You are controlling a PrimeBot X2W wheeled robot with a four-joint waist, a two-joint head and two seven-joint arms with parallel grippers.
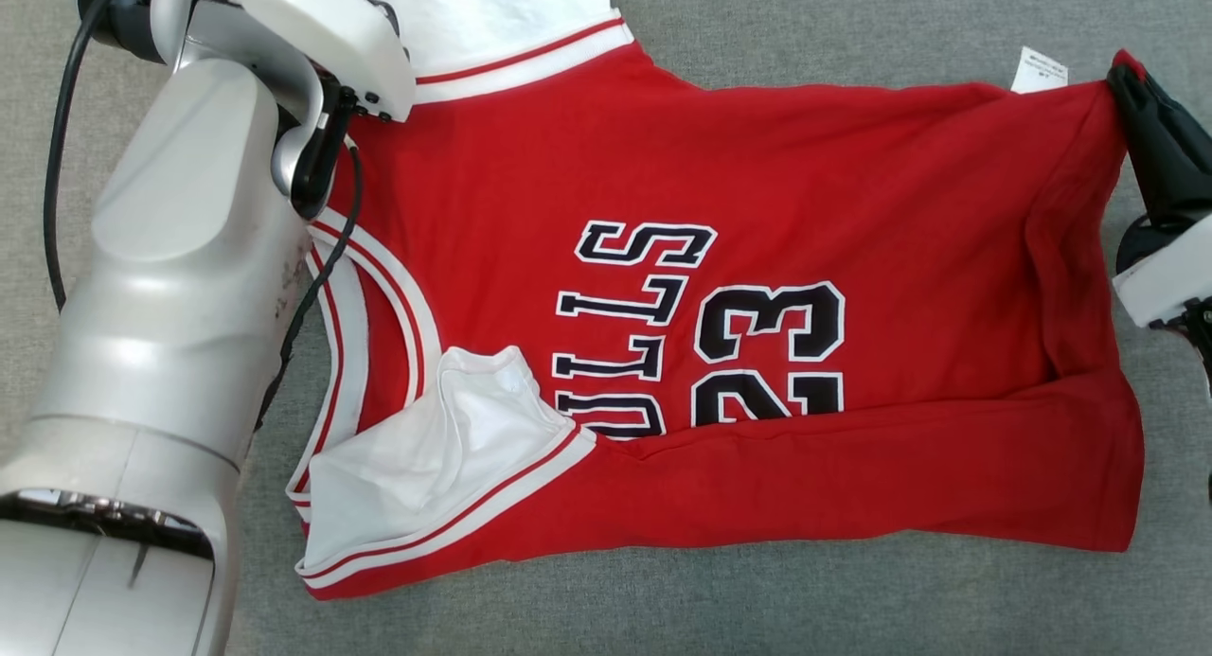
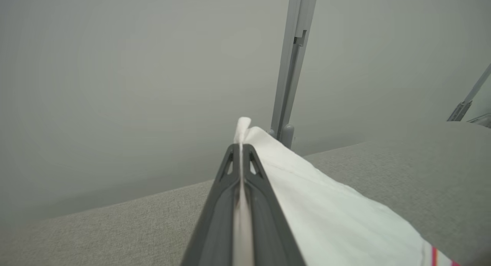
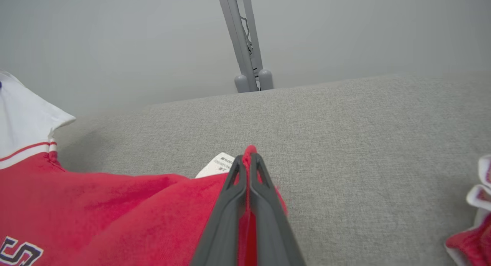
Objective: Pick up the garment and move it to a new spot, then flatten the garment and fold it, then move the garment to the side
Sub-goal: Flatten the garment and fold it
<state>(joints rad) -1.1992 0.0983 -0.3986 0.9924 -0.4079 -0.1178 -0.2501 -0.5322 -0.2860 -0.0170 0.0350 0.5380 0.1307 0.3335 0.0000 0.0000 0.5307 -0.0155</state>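
— Across the grey surface (image 1: 852, 609), found the red garment (image 1: 663, 192) spread chest-up, collar end toward nine o'clock, hem toward three. Noted the near long edge (image 1: 852, 476) turned over onto the front at six. Took this for the folding step, fold proper not yet finished.
— And the hands?
— Saw the left hand (image 2: 241, 151) clamped fully shut on the tip of the white sleeve (image 1: 492, 17) at eleven o'clock. Saw the right hand (image 3: 248, 160) closed just as tight, pinching the red hem corner at two o'clock, just beside the care label (image 1: 1039, 69).
— Worried about anything?
— Judged both pinches thin, with only a sliver of cloth past the fingertips (image 2: 254, 170). Feared a slip under any hard outward pull, likeliest on the sleeve side, and then a collapse of that corner back into a heap.
— Anything else?
— Spotted the other white sleeve (image 1: 426, 457) crumpled at seven o'clock, partly over the lettering (image 1: 644, 325). Expected a trapped lump there if folded before smoothing. Also reckoned on drag against the cloth-covered surface bunching the turned-over edge if lifted unevenly or too low.
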